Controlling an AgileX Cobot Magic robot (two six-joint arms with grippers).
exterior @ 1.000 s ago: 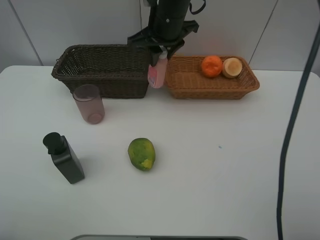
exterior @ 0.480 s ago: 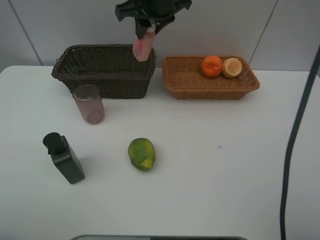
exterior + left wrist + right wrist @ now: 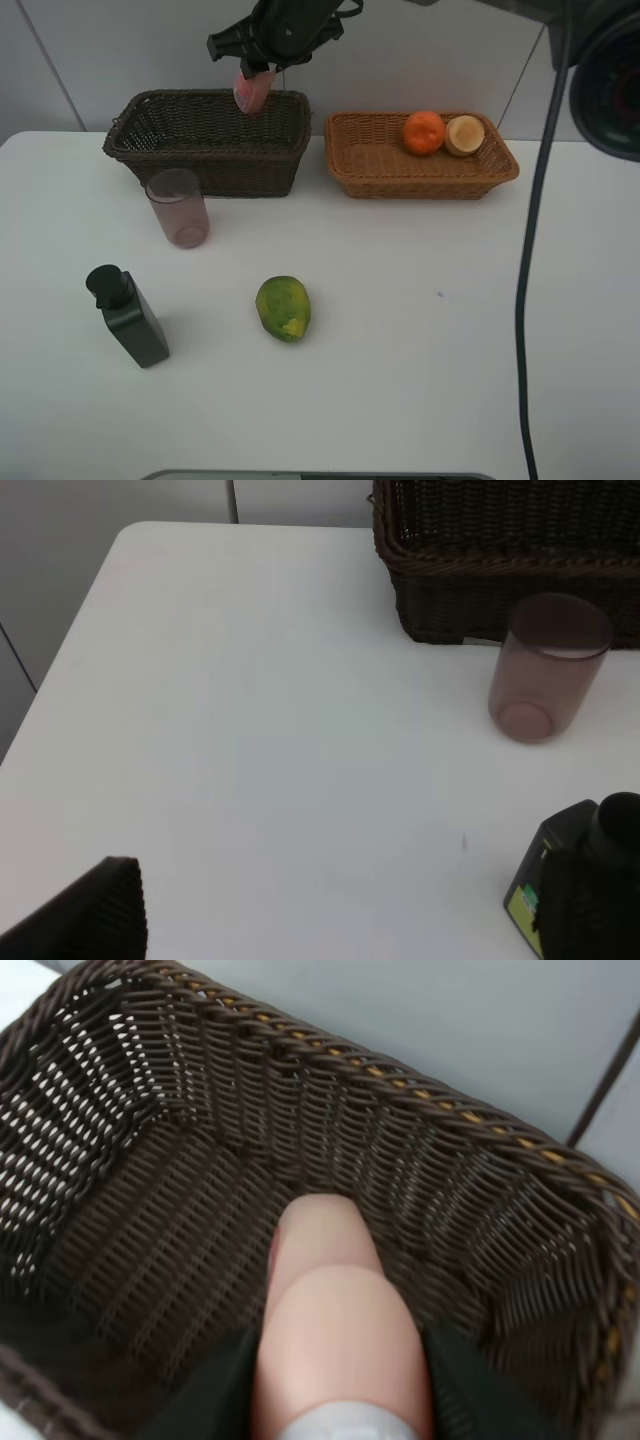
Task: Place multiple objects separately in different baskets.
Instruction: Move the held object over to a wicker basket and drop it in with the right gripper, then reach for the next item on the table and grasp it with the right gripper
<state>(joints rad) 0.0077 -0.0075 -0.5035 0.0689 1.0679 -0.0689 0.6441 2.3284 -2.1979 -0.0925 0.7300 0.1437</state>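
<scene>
Risk lies in height: right gripper (image 3: 254, 72) clamps pink bottle (image 3: 248, 93) above dark basket (image 3: 205, 160), near 1 end; dropped from here, it may bounce or clip the rim.

In the high view the right hand (image 3: 258, 62) covers the top of the pink bottle (image 3: 247, 93), and its arm runs off the upper edge. The floor of the dark basket (image 3: 210, 160) lies hidden behind its near wall. The left wrist view cuts off the black pump bottle (image 3: 585, 895) and shows only the two dark fingers of the left hand (image 3: 90, 915). The right wrist view crops the bottle's white cap.
</scene>
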